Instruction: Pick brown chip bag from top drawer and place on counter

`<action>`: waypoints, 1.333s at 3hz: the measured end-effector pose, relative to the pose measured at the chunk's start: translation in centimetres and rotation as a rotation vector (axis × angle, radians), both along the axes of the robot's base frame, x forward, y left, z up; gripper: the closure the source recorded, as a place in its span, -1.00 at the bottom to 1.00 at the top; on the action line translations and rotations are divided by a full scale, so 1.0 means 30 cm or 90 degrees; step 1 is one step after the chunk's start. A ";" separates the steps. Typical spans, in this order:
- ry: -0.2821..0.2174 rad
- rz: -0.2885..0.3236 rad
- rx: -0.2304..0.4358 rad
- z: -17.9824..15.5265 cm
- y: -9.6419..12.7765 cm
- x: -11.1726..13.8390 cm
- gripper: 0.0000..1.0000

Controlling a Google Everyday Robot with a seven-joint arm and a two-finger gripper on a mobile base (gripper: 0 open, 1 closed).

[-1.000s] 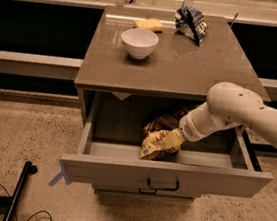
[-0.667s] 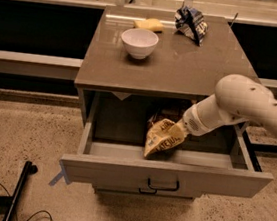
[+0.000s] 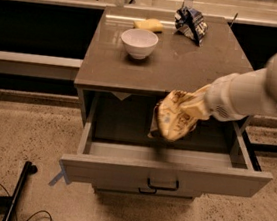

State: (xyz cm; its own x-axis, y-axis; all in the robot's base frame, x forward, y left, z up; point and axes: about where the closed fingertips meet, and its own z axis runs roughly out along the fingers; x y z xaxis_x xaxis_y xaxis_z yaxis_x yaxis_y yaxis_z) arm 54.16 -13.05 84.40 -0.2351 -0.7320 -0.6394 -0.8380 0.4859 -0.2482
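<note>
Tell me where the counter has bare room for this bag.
Bare: the front strip of the counter before the white bowl, and right side before the foil bag. Crowded: the back, by the yellow sponge. The gripper holds the brown chip bag over the top drawer.

the counter (image 3: pixel 184 63) is glossy grey-brown. on it sit a white bowl (image 3: pixel 139 43), a yellow sponge (image 3: pixel 149 25) and a blue-and-white foil bag (image 3: pixel 191 23). just off the counter's front edge, the cream-white gripper (image 3: pixel 199 106) clamps the brown chip bag (image 3: pixel 175 119), which shows tan-yellow with dark lettering. below the counter, the top drawer (image 3: pixel 166 175) is grey with a dark handle (image 3: pixel 162 186).
</note>
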 end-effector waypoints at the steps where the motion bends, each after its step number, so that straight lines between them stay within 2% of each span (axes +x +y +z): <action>1: -0.087 0.039 -0.002 0.242 -0.070 -0.047 1.00; 2: -0.080 0.072 -0.012 0.331 -0.177 -0.004 1.00; 3: 0.003 0.088 -0.015 0.268 -0.241 0.135 1.00; 4: 0.105 0.106 -0.020 0.174 -0.227 0.272 1.00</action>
